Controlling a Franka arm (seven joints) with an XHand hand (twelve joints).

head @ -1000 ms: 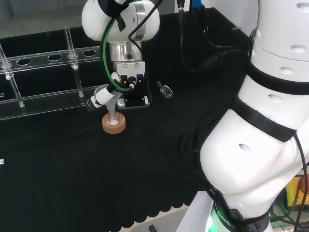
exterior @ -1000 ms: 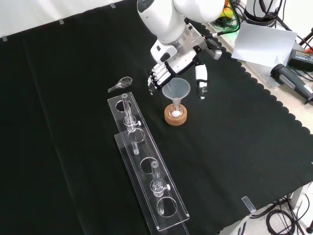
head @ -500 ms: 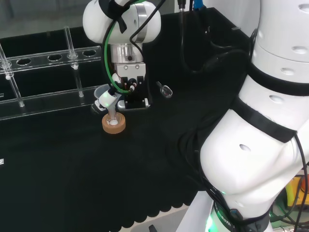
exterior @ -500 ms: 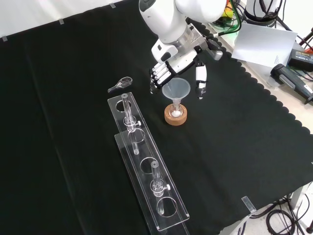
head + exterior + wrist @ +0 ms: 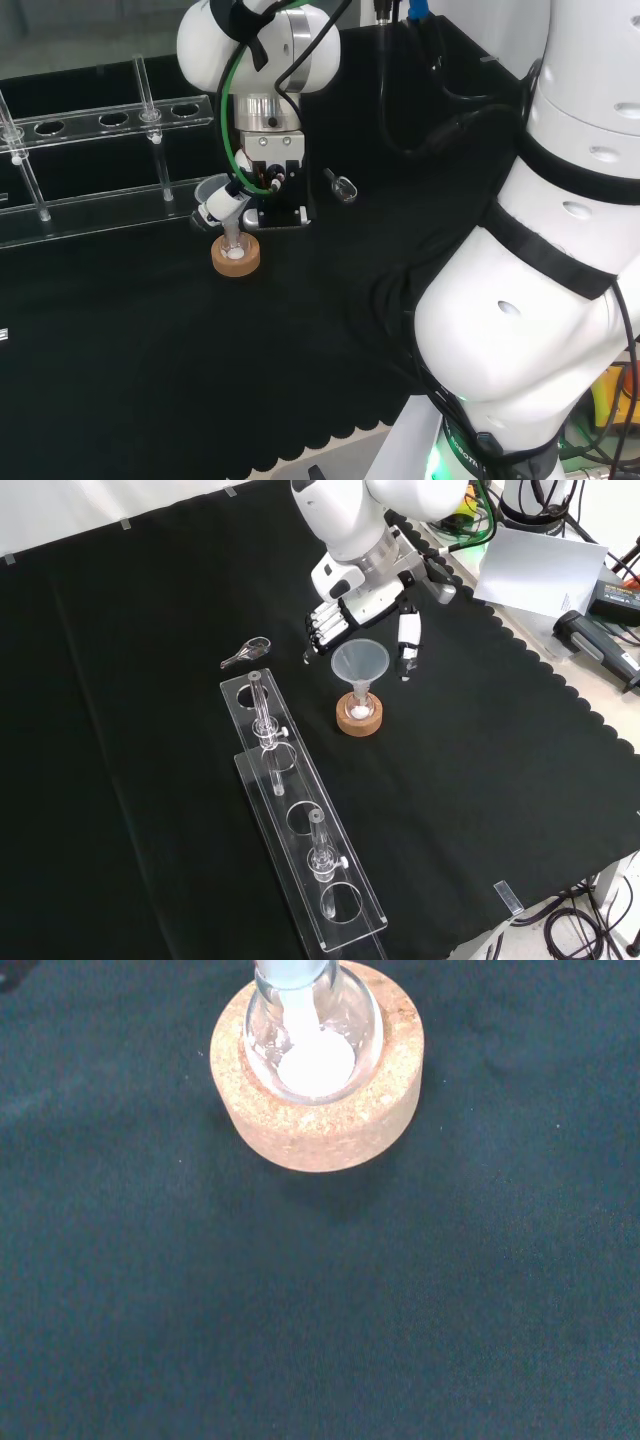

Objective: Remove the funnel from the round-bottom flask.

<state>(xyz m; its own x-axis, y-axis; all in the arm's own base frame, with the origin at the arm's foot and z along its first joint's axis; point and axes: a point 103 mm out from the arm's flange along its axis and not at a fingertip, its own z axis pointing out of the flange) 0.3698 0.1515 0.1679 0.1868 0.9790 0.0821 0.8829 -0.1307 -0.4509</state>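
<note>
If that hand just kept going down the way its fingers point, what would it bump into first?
Probably the funnel: its wide rim sits between the hand's fingers and thumb, just below the palm. Depth is hard to judge, so the fingertips might pass beside the rim and reach the black cloth.

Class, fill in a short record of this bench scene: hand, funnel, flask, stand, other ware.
hand: open, fingers either side of the funnel, not closed on it
funnel: seated in the flask's neck
round-bottom flask: upright, white material at its bottom
stand: cork ring under the flask
other ware: clear tube rack, front view left
</note>
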